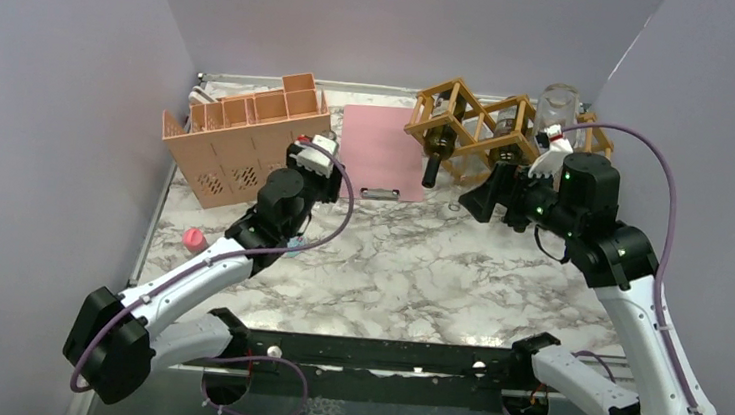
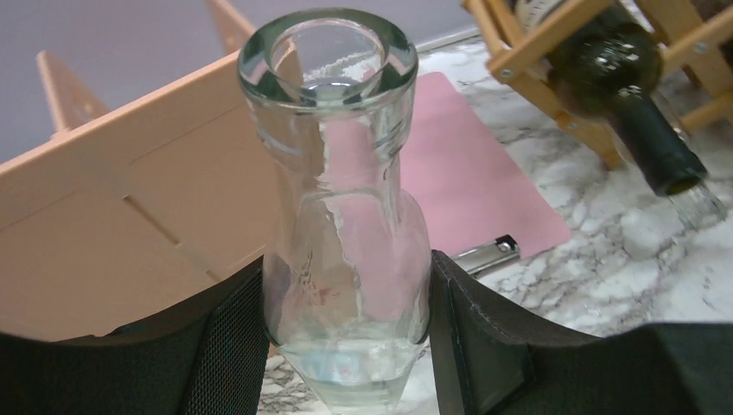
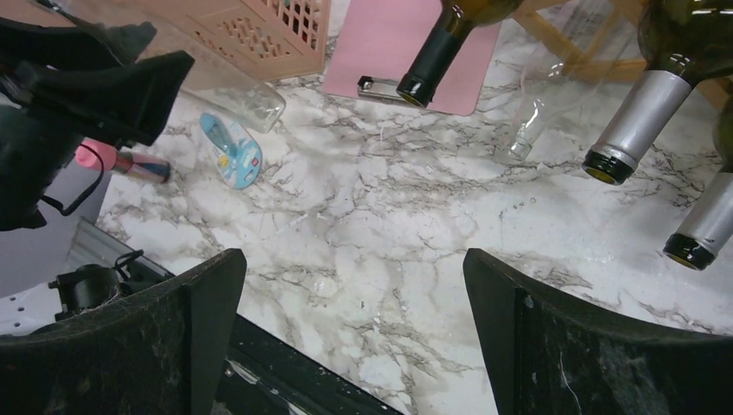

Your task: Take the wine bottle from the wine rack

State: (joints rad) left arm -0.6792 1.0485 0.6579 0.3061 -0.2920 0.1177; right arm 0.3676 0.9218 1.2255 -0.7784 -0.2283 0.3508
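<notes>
The golden-brown wooden wine rack (image 1: 471,126) stands at the back right and holds several bottles. A dark wine bottle (image 1: 433,163) lies in its left cell with the neck pointing forward, and it also shows in the left wrist view (image 2: 640,121). My left gripper (image 2: 346,294) is shut on a clear glass bottle (image 2: 337,173), gripping its lower body in front of the pink box. My right gripper (image 3: 354,294) is open and empty above the marble, just in front of the rack. Dark bottle necks (image 3: 640,112) point out of the rack towards it.
A salmon-pink perforated compartment box (image 1: 239,141) stands at the back left. A pink clipboard (image 1: 380,153) lies between it and the rack. A small pink object (image 1: 194,241) and a blue-and-white item (image 3: 232,149) lie on the marble at the left. Purple walls enclose the table.
</notes>
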